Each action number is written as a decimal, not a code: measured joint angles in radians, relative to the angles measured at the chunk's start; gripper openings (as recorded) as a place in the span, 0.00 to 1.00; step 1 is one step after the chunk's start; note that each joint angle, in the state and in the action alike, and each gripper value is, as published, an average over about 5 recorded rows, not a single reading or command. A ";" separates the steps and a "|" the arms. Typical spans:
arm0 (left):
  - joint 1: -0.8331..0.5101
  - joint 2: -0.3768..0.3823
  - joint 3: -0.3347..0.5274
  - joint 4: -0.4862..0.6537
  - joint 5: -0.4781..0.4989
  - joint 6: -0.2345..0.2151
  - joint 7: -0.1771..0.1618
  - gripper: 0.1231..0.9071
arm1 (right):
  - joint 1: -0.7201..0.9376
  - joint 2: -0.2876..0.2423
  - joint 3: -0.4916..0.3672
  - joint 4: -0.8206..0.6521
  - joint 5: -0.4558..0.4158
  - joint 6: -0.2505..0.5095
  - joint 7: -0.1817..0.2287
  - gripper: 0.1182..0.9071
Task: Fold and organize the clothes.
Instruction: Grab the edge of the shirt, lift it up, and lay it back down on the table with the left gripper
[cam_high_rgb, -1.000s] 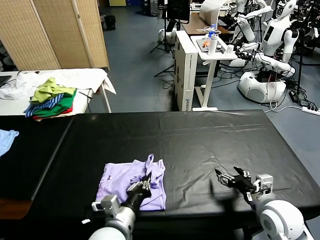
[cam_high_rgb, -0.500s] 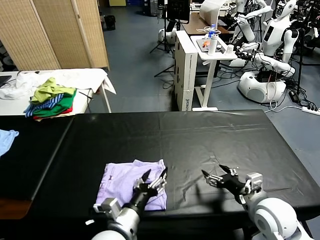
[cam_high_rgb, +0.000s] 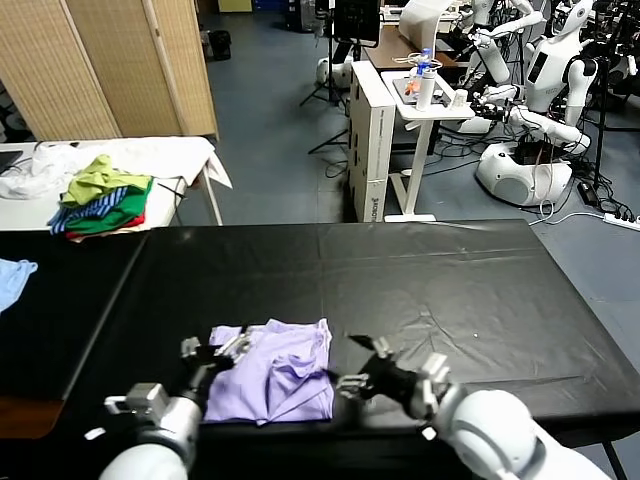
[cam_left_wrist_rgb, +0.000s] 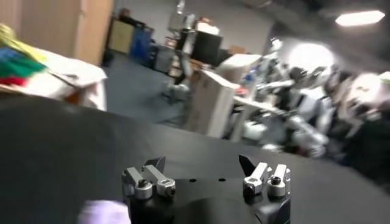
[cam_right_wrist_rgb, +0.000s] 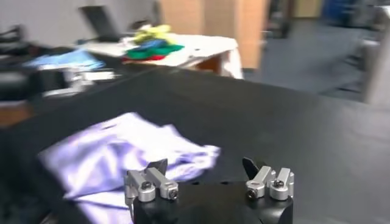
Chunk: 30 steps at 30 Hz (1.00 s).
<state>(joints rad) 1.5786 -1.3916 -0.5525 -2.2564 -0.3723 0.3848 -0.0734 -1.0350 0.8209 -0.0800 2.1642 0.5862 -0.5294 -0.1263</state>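
Observation:
The clothes, a pale lavender T-shirt (cam_high_rgb: 275, 370), lie folded into a rough rectangle near the front edge of the black table (cam_high_rgb: 420, 280). My left gripper (cam_high_rgb: 215, 348) hovers open at the shirt's left edge, holding nothing. In the left wrist view that gripper (cam_left_wrist_rgb: 201, 165) faces bare black table, with only a corner of the shirt (cam_left_wrist_rgb: 103, 212) showing beside it. My right gripper (cam_high_rgb: 355, 365) is open just off the shirt's right edge. In the right wrist view the gripper (cam_right_wrist_rgb: 204, 165) is empty, and the shirt (cam_right_wrist_rgb: 122, 155) lies ahead of it.
A pile of green, yellow and striped garments (cam_high_rgb: 100, 195) sits on a white-covered side table at the back left. A light blue cloth (cam_high_rgb: 12, 280) lies at the far left edge. Other robots (cam_high_rgb: 545, 110) and a white stand (cam_high_rgb: 400, 130) stand beyond the table.
My left gripper opened, let go of the shirt and moved left to its left edge. The lifted fold dropped flat. My right arm swung left to the shirt's right edge.

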 joint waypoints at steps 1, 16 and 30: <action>0.002 0.003 -0.007 0.003 0.005 -0.002 0.001 1.00 | 0.028 0.004 -0.033 -0.007 -0.001 -0.001 0.001 1.00; 0.024 -0.001 -0.032 0.027 0.043 -0.012 0.003 1.00 | 0.221 0.051 -0.245 -0.087 0.003 -0.004 0.007 0.70; 0.039 -0.014 -0.033 0.030 0.058 -0.016 0.000 1.00 | 0.194 0.039 -0.211 -0.071 0.002 -0.007 0.016 0.08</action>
<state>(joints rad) 1.6178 -1.4051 -0.5851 -2.2262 -0.3146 0.3688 -0.0730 -0.8406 0.8600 -0.2911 2.0931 0.5882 -0.5366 -0.1101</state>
